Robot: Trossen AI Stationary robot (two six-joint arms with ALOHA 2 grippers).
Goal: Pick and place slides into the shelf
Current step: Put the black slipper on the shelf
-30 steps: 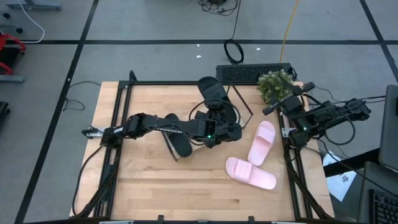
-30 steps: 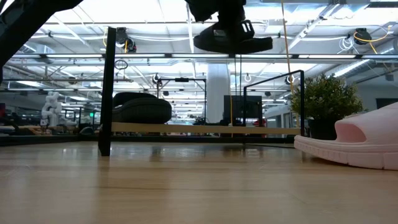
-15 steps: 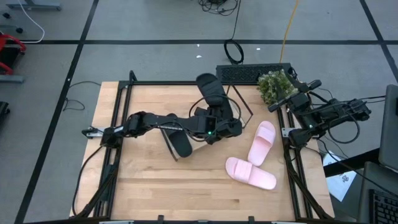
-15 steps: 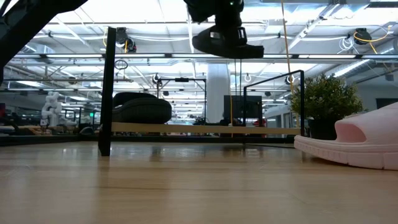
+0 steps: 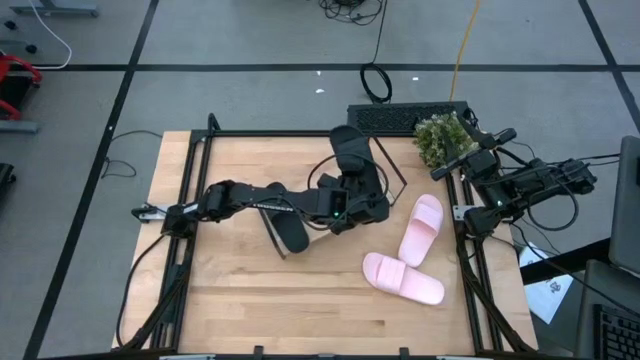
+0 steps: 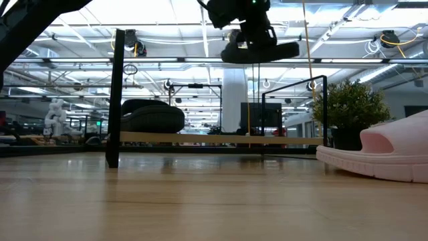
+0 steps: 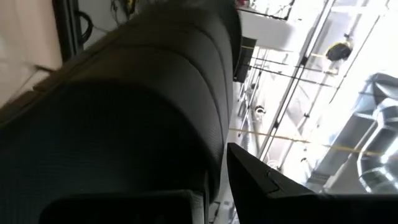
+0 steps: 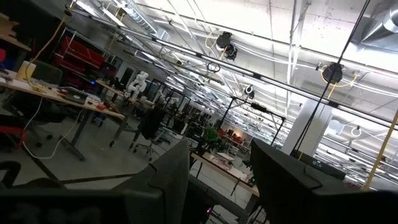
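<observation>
Overhead looks straight down; low camera level across table (image 5: 220, 290); wrists close-up.

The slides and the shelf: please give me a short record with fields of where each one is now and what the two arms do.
held slide: black slide, gripped by the left gripper, in the air above the shelf
slide on shelf: second black slide, lying on the shelf board
pink slides: two pink slides on the table, touching at one end
right gripper: right gripper, beside the plant, fingers apart, holding nothing
</observation>
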